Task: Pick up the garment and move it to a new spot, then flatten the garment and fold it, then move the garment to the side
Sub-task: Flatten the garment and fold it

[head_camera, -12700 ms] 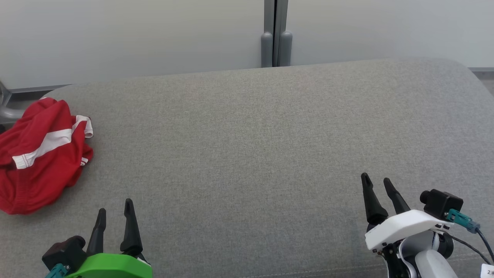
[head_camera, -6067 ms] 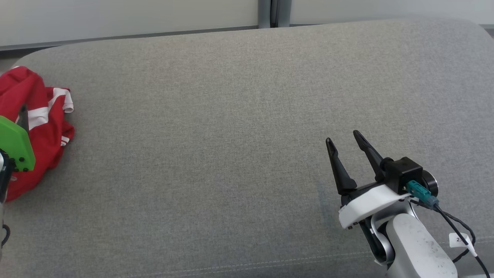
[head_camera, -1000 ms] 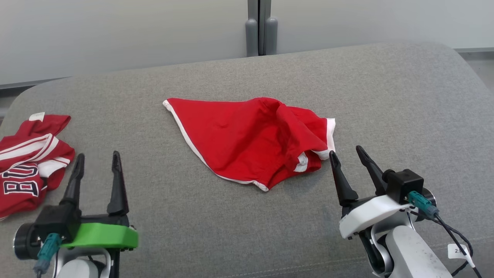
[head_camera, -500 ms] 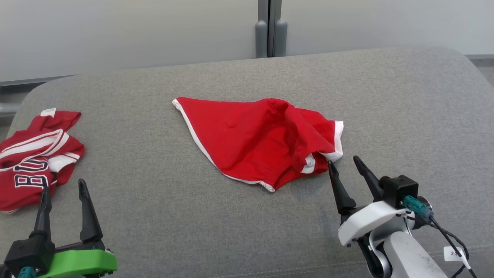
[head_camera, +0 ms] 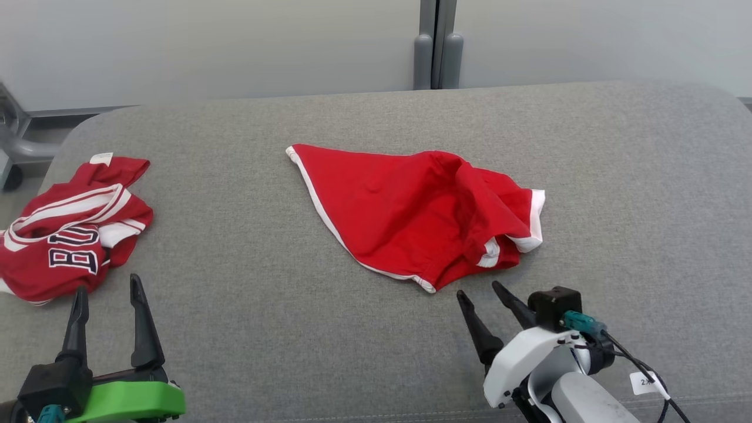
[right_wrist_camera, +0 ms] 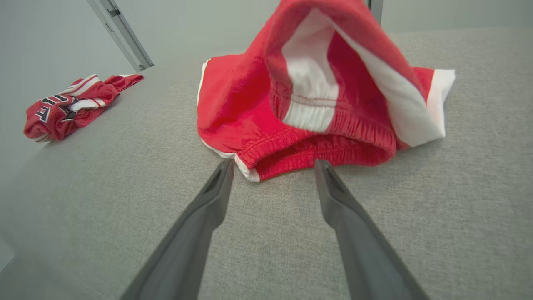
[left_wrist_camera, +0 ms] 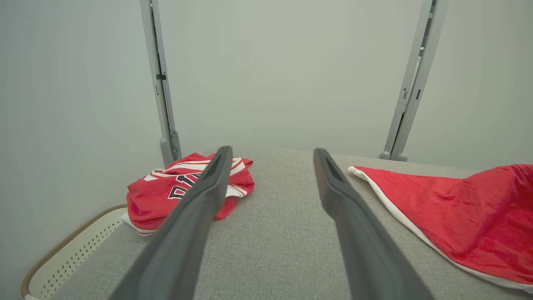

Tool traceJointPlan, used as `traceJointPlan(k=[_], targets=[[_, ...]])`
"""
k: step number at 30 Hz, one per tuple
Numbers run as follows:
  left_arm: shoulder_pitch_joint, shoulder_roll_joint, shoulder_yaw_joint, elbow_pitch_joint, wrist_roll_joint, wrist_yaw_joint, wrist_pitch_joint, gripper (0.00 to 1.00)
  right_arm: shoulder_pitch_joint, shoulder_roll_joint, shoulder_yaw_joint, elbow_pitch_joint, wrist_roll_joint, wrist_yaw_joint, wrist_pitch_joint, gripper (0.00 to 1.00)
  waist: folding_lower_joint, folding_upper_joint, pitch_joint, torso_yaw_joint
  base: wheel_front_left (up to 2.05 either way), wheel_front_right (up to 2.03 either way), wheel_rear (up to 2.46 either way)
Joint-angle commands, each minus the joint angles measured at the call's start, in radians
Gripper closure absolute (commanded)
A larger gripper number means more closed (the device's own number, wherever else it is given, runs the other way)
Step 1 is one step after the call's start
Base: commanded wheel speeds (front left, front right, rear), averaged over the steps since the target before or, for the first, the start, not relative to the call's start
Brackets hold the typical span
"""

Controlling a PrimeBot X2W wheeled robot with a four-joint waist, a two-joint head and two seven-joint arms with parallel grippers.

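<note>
A pair of red shorts with white trim [head_camera: 417, 214] lies rumpled in the middle of the grey cushion [head_camera: 247, 329]; its elastic waistband [right_wrist_camera: 308, 152] faces my right gripper. That right gripper [head_camera: 479, 294] is open just in front of the shorts' near edge, a little apart from the cloth, and its tips [right_wrist_camera: 272, 164] frame the waistband in the right wrist view. At the lower left my left gripper [head_camera: 107, 285] stands open and empty, well away from the shorts [left_wrist_camera: 462, 212].
A crumpled red jersey with white stripes and dark letters [head_camera: 70, 226] lies at the cushion's left end, just beyond my left fingertips. A pale perforated basket [left_wrist_camera: 62, 254] stands below that end. Grey wall panels and a post [head_camera: 436, 44] stand behind the cushion.
The shorts were carried from the left pile to the middle and let go. Over the last second the right gripper drew back toward the near edge, still open, while the camera panned left.
</note>
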Motion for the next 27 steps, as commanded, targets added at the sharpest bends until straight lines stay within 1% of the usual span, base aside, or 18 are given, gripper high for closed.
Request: traceJointPlan(k=[1, 11, 12, 19, 27], targets=[[-0.016, -0.005, 0.002, 0.002, 0.009, -0.006, -0.002, 0.0, -0.018, -0.001, 0.014, 0.02, 0.017, 0.0, 0.003, 0.0, 0.0, 0.0, -0.002, 0.013, 0.0, 0.0, 0.0], [-0.023, -0.013, -0.011, 0.023, 0.029, -0.028, -0.002, 0.0, -0.161, 0.005, 0.154, 0.255, 0.07, 0.0, -0.02, 0.0, 0.0, 0.0, -0.01, 0.068, 0.0, 0.0, 0.0], [-0.023, -0.013, -0.011, 0.023, 0.029, -0.028, -0.002, 0.0, -0.161, 0.005, 0.154, 0.255, 0.07, 0.0, -0.02, 0.0, 0.0, 0.0, -0.01, 0.068, 0.0, 0.0, 0.0], [-0.035, -0.017, -0.021, 0.035, 0.037, -0.037, -0.002, 0.0, -0.252, 0.015, 0.224, 0.438, 0.108, 0.0, -0.038, 0.0, 0.0, 0.0, -0.013, 0.099, 0.0, 0.0, 0.0], [-0.041, -0.019, -0.026, 0.045, 0.042, -0.047, -0.002, 0.0, -0.307, 0.022, 0.267, 0.554, 0.168, 0.0, -0.072, 0.0, 0.0, 0.0, -0.008, 0.135, 0.0, 0.0, 0.0]])
